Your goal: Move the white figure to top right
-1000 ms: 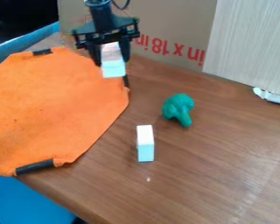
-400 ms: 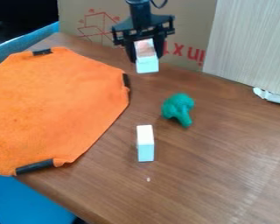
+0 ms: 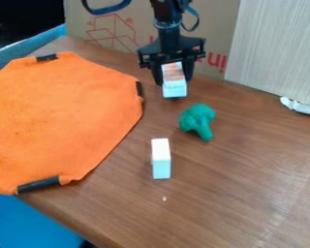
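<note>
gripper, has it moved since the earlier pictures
Yes. Against the cardboard behind, the gripper has moved toward the view's right, and it now hangs lower in the view.

Soft light falls on the table; nearer the camera than the pincer, the standing block's top glares white.

Orange cloth, green toy broccoli

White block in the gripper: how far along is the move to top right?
Picked up: the white block sits between the fingers of the gripper. In hand: it is at the upper middle, beyond the green broccoli. Left, most likely: carry it further right, toward the pale panel, then set it down and release.
</note>
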`<action>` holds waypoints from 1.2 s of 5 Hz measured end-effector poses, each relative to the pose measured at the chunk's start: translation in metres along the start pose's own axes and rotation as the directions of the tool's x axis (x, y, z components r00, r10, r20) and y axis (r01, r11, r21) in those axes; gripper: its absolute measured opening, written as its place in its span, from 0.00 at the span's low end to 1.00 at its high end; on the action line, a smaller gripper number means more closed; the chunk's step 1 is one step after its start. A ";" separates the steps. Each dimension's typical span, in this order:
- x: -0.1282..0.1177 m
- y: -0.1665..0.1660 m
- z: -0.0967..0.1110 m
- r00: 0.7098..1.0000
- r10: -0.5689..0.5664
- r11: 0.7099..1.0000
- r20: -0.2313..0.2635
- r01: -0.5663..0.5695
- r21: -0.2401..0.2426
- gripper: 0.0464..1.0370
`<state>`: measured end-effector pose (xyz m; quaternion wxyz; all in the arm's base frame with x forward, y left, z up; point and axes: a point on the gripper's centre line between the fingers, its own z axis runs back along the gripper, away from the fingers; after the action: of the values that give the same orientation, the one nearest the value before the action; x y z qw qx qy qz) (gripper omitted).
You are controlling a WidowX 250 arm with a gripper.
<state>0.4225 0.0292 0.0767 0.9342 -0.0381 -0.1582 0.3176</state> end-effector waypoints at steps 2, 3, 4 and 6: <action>-0.014 -0.016 -0.014 1.000 -0.017 0.999 -0.026 0.016 -0.033 0.68; -0.012 -0.022 -0.010 0.998 -0.007 0.998 -0.057 0.004 -0.055 0.94; -0.007 -0.013 -0.010 0.997 0.016 0.998 -0.070 -0.020 -0.057 0.96; 0.005 0.003 0.038 0.994 0.069 0.992 -0.088 -0.078 -0.096 0.96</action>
<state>0.4125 0.0338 0.1132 0.9246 -0.1035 -0.1328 0.3417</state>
